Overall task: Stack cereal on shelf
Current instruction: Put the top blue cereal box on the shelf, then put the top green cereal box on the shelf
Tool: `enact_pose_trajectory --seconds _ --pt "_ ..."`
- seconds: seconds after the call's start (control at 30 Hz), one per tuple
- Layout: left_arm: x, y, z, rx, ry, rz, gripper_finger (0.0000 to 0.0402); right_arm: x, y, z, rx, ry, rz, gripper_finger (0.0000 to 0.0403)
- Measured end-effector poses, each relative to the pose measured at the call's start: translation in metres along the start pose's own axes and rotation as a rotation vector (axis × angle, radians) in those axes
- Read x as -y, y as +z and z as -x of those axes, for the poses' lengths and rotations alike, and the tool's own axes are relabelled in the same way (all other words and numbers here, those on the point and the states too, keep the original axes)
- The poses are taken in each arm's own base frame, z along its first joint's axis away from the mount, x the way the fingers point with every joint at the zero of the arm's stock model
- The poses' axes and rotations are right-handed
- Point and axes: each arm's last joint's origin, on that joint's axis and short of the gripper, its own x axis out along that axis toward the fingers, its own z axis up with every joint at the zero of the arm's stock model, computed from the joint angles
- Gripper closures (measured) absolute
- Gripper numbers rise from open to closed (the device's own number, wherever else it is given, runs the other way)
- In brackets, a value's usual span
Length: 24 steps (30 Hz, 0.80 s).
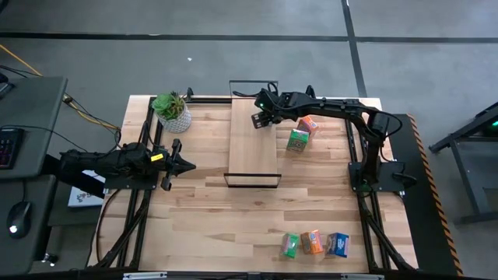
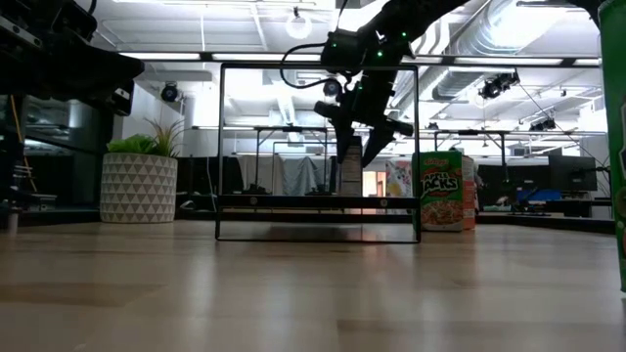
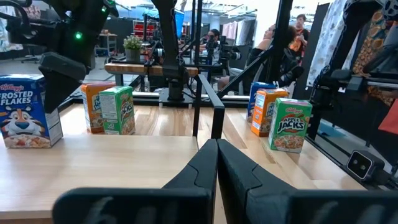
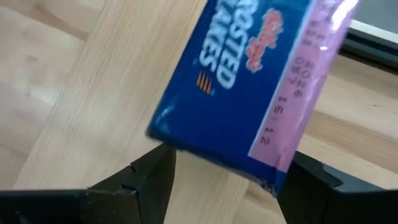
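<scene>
The shelf [image 1: 253,152] is a light plank with black wire ends, lying mid-table. A blue cereal box [image 3: 25,112] stands upright on its far end; the high view hides it under my right arm. My right gripper [image 1: 259,119] is above and beside this box, its fingers apart, with the box [image 4: 249,81] just past the fingertips. An orange box [image 1: 309,124] and a green box [image 1: 297,141] stand on the table right of the shelf. My left gripper [image 1: 183,165] is shut and empty, left of the shelf. My right gripper stands with one fingertip [image 4: 155,168] near the lower part of the blue box's side edge [image 4: 211,158] and the other [image 4: 311,180] near its top end. Bare wood shows between the fingers. I cannot tell whether either fingertip touches the box.
Three more boxes, green [image 1: 289,246], orange [image 1: 312,242] and blue [image 1: 337,245], stand near the table's front right. A potted plant [image 1: 173,111] stands at the far left of the shelf. People and racks show in the room beyond the table.
</scene>
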Motion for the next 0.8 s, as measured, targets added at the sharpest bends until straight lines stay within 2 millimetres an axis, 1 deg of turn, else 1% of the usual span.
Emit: enact_pose_trajectory --seconds 0.3,0.5,0.63,0.8 --pt "0.000 0.000 0.000 0.000 0.000 0.000 0.0398 0.001 -0.003 0.000 -0.042 0.004 0.031 0.0169" --pt "0.000 0.000 0.000 0.001 0.000 0.000 0.0398 0.008 -0.004 0.000 -0.081 -0.032 0.069 0.0169" --pt "0.000 0.000 0.000 0.000 0.000 0.000 0.0398 0.011 -0.006 0.000 -0.129 -0.034 0.141 0.0169" --pt "0.000 0.000 0.000 0.000 0.001 0.000 0.0398 0.013 -0.013 0.001 -0.233 0.002 0.245 0.0169"
